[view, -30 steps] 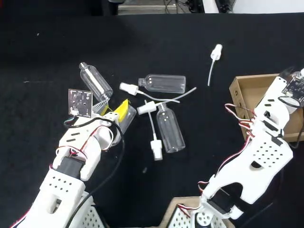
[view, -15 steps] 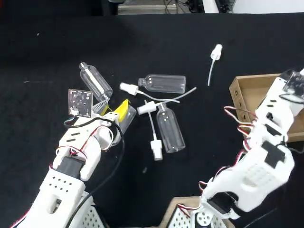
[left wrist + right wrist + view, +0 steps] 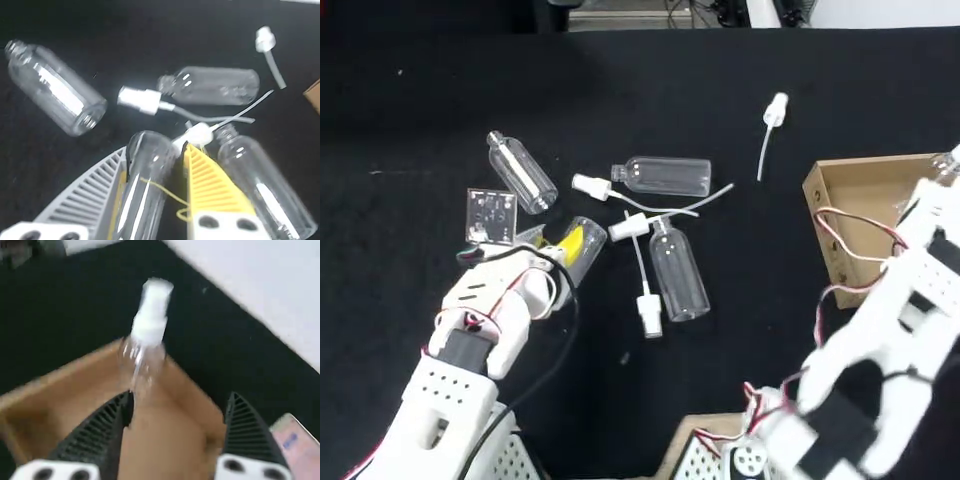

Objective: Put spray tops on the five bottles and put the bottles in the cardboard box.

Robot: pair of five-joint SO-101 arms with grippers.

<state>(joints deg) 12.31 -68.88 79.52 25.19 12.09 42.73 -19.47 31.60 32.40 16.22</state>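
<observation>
Left wrist view: left gripper (image 3: 156, 152) part open over a clear bottle (image 3: 142, 192), grey and yellow jaws flanking it. The bottle's long axis runs straight ahead, and its far end sits just short of a loose spray top (image 3: 196, 135); neck or base, cannot tell. A second bare bottle (image 3: 260, 175) crowds the yellow side, with open black table (image 3: 75, 160) on the grey side. Right gripper (image 3: 179, 397), spread wide and empty, hangs over the cardboard box (image 3: 825, 215), well apart, a capped bottle (image 3: 145, 340) beyond its jaws. Left arm is nearer the tops.
</observation>
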